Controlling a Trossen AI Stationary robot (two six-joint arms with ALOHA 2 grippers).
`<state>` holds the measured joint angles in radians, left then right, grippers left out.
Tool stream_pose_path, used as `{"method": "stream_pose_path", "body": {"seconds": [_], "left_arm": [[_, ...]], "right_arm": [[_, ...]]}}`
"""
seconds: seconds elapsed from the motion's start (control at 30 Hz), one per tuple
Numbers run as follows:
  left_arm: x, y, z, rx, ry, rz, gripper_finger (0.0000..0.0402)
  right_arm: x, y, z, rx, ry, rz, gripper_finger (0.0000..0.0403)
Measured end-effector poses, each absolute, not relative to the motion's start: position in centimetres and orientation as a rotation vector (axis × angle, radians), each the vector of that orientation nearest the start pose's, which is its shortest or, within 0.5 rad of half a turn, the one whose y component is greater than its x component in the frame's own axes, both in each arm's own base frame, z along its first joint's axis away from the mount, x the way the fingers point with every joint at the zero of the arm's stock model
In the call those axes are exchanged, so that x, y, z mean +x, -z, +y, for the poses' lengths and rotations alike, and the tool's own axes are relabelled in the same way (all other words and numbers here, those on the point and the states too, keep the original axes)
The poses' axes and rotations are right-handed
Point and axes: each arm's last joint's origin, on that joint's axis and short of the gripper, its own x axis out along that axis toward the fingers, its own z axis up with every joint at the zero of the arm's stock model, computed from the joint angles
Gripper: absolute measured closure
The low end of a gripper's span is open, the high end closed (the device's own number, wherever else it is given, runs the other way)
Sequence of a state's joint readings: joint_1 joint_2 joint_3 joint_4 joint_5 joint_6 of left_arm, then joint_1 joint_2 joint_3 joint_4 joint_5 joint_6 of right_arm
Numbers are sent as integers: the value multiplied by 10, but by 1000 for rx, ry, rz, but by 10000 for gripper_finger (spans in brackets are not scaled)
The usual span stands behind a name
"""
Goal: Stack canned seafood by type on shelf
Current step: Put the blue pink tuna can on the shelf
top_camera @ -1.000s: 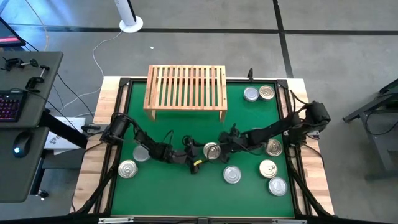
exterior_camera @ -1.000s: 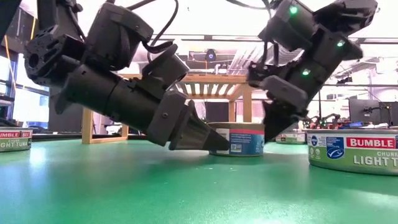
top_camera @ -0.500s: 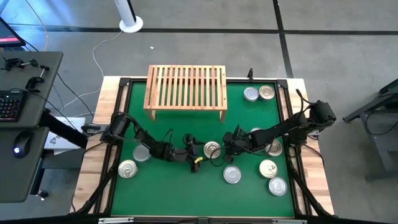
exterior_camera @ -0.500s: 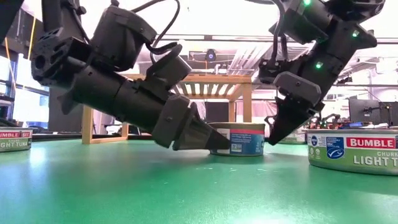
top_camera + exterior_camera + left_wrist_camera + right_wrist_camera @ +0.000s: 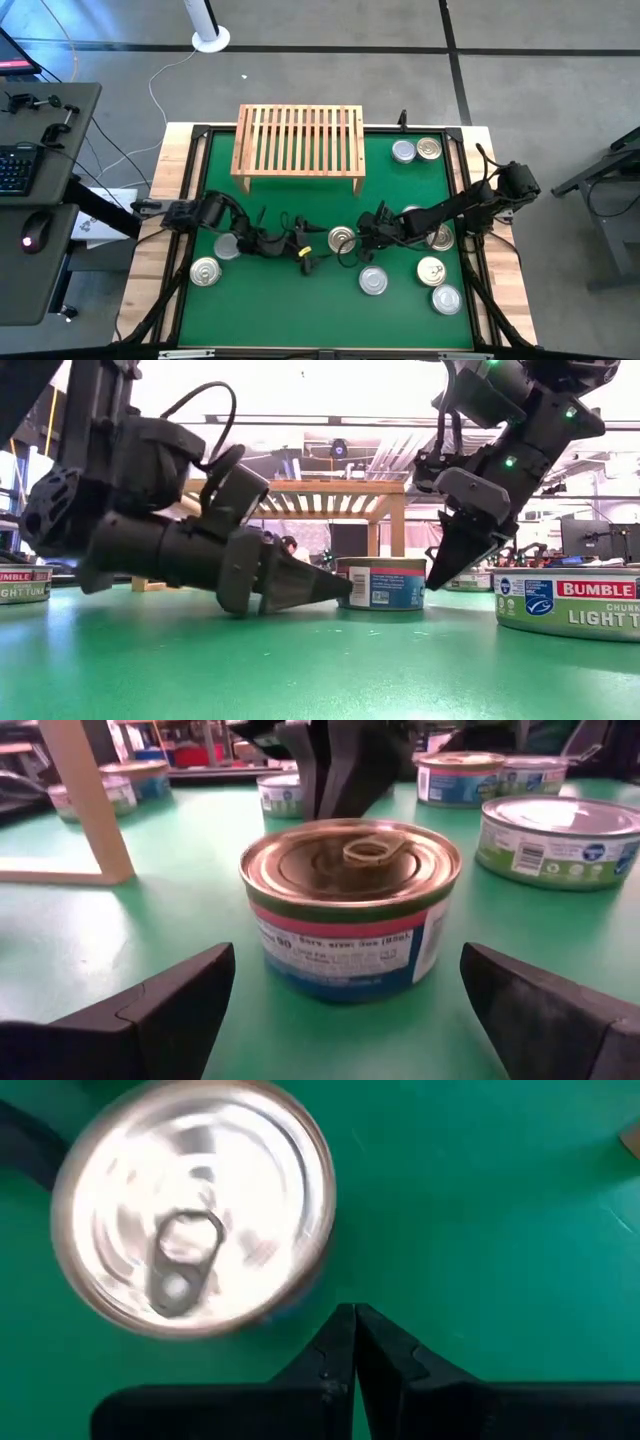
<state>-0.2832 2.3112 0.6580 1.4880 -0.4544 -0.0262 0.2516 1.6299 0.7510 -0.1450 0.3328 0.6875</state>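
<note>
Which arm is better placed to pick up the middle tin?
Left. The left gripper lies low on the mat with open fingers either side of the tin. The right gripper is shut, beside the tin.

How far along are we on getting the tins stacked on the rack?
Nothing looks done: the light-wood slatted shelf carries no tins. In hand: the left gripper lies low on the green mat, jaws open, facing the gold-lidded round tin without touching it. The right gripper, jaws shut, hangs just beside that tin. Left: every tin, including the silver-lidded one.
</note>
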Motion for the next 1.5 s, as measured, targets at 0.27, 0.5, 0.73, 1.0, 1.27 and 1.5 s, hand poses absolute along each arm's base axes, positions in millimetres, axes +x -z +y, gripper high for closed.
{"method": "stream_pose_path", "body": {"seconds": [0.27, 0.5, 0.73, 1.0, 1.27, 1.5], "left_arm": [[334, -37, -84, 51, -157, 217, 28], [341, -37, -82, 53, -163, 238, 28], [341, -38, -80, 46, -152, 250, 30], [343, -36, -72, 13, -93, 271, 46], [345, -36, -66, -26, -28, 285, 15], [352, -38, -81, -38, -32, 284, 5]], "right_arm": [[289, -139, 64, 389, 365, 821, 400], [295, -129, 63, 379, 368, 808, 400], [303, -119, 61, 381, 372, 774, 400], [303, -118, 61, 384, 359, 783, 400], [304, -118, 62, 401, 348, 777, 400], [305, -119, 63, 420, 312, 787, 400]]}}
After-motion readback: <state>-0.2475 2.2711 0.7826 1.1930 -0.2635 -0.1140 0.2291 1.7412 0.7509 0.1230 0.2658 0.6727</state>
